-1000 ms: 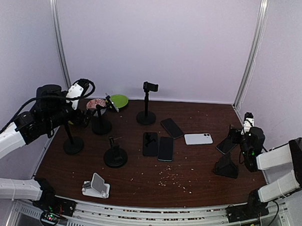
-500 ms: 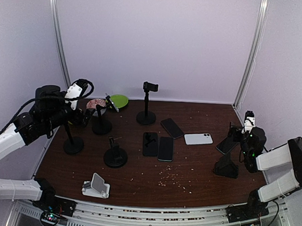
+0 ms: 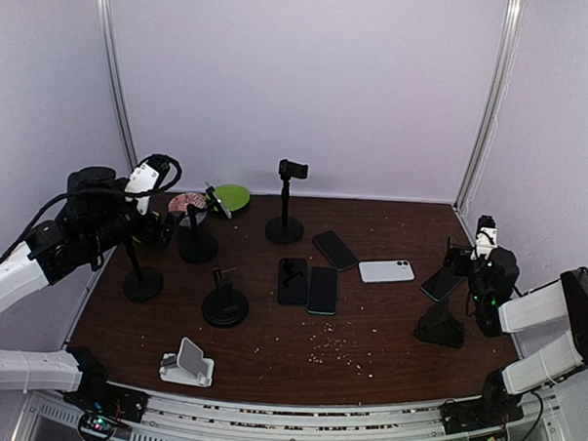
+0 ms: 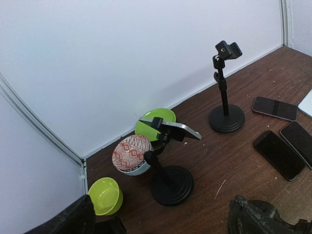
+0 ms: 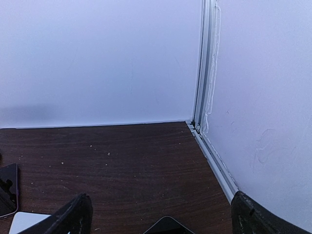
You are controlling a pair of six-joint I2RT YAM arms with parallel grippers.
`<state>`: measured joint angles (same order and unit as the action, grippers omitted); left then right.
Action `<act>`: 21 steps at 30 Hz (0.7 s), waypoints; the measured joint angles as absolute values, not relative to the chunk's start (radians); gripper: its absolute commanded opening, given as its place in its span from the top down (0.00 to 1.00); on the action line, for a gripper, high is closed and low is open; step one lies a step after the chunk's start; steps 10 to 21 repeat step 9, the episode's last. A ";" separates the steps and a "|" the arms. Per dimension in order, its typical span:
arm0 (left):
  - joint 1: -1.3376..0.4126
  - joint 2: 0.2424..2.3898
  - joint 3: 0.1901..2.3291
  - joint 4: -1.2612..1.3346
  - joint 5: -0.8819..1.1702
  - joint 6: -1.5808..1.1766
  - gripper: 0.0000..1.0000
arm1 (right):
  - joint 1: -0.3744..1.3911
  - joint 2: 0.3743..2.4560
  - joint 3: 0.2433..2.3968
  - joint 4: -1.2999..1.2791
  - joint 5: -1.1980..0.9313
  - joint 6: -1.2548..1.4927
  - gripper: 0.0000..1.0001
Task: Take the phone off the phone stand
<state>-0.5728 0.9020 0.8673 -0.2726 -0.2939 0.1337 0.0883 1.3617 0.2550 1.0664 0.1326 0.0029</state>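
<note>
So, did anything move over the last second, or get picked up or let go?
Almost nothing. The right gripper and the left gripper barely shifted. Both are open and took hold of nothing. The phone clamped in the phone stand, the flat phones and the other stands stayed put.

My left arm (image 3: 19, 267): elbow bent, wrist raised and canted downward. Left end effector (image 3: 165, 230) has fingers (image 4: 73, 219) spread wide. My right arm (image 3: 529, 309): folded low at the right edge, wrist level. Right end effector (image 3: 455, 267) has fingers (image 5: 78, 214) apparently just as wide, though the frame crops their bases.
</note>
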 measured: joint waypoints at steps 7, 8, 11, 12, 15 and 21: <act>-0.570 0.896 0.858 -0.263 -0.294 0.138 0.02 | 0.088 1.362 0.255 1.066 0.131 0.003 0.00; -0.570 0.896 0.858 -0.262 -0.293 0.138 0.02 | 0.088 1.362 0.255 1.066 0.131 0.003 0.00; -0.570 0.896 0.858 -0.262 -0.293 0.138 0.02 | 0.088 1.362 0.255 1.066 0.131 0.003 0.00; -0.570 0.896 0.858 -0.262 -0.293 0.138 0.02 | 0.088 1.362 0.255 1.066 0.131 0.003 0.00; -0.570 0.896 0.858 -0.262 -0.293 0.138 0.02 | 0.088 1.362 0.255 1.066 0.131 0.003 0.00; -0.570 0.896 0.858 -0.262 -0.293 0.138 0.02 | 0.088 1.362 0.255 1.066 0.131 0.003 0.00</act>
